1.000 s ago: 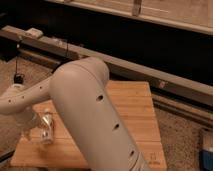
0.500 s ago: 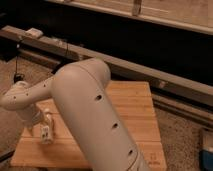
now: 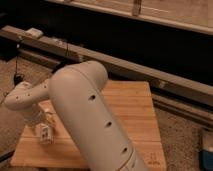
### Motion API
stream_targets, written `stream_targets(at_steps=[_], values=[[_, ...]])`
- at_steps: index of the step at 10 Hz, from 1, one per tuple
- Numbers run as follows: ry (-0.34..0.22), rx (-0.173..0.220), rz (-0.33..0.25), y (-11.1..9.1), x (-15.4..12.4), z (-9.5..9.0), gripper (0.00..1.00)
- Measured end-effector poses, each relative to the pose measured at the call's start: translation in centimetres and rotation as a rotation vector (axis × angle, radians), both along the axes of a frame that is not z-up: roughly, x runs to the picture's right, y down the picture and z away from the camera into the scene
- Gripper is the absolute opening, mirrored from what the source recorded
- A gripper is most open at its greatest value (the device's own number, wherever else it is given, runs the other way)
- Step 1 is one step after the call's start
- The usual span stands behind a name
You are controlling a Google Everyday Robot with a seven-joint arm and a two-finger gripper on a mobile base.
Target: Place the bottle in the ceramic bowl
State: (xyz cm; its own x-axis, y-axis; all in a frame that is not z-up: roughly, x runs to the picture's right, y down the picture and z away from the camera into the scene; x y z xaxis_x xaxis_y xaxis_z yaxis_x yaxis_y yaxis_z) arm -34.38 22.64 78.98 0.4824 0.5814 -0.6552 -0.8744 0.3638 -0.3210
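At the far left lies speckled floor (image 3: 12, 67) with a dark cable running over it; just inside it the arm's rounded wrist joint (image 3: 22, 98) bends down over the left end of the wooden table (image 3: 137, 117), which puts the gripper (image 3: 44, 125) low above the boards near the left front corner; a small pale thing at its tip, most likely the bottle (image 3: 45, 134), sits at or just above the wood; whether the gripper is clamped on it or merely standing over it cannot be told from here. The low, downward reach suits a pick from the tabletop, so I judge the descent before the grasp to be the step in hand. Further right the thick white arm (image 3: 92, 117) crosses the view from the bottom edge and covers much of the table; the bowl is nowhere to be seen, perhaps hidden behind that arm, so the carry has no visible goal. Behind runs a long grey ledge (image 3: 125, 66); at the right edge stands a blue box (image 3: 208, 150) on the floor.
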Motion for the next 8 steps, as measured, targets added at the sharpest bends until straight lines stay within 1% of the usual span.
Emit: stream_targets(at_steps=[2,3,5,6,7,8], values=[[0.008,-0.003,-0.019,0.6,-0.1,0.8,0.65],[0.010,-0.007,-0.023,0.6,0.0,1.1,0.60],[-0.002,-0.019,-0.029,0.7,-0.2,1.1,0.41],[-0.017,-0.024,-0.017,0.1,-0.1,0.7,0.29],[-0.032,-0.026,-0.007,-0.4,-0.1,0.2,0.21],[-0.055,-0.023,0.013,-1.4,-0.3,-0.6,0.11]])
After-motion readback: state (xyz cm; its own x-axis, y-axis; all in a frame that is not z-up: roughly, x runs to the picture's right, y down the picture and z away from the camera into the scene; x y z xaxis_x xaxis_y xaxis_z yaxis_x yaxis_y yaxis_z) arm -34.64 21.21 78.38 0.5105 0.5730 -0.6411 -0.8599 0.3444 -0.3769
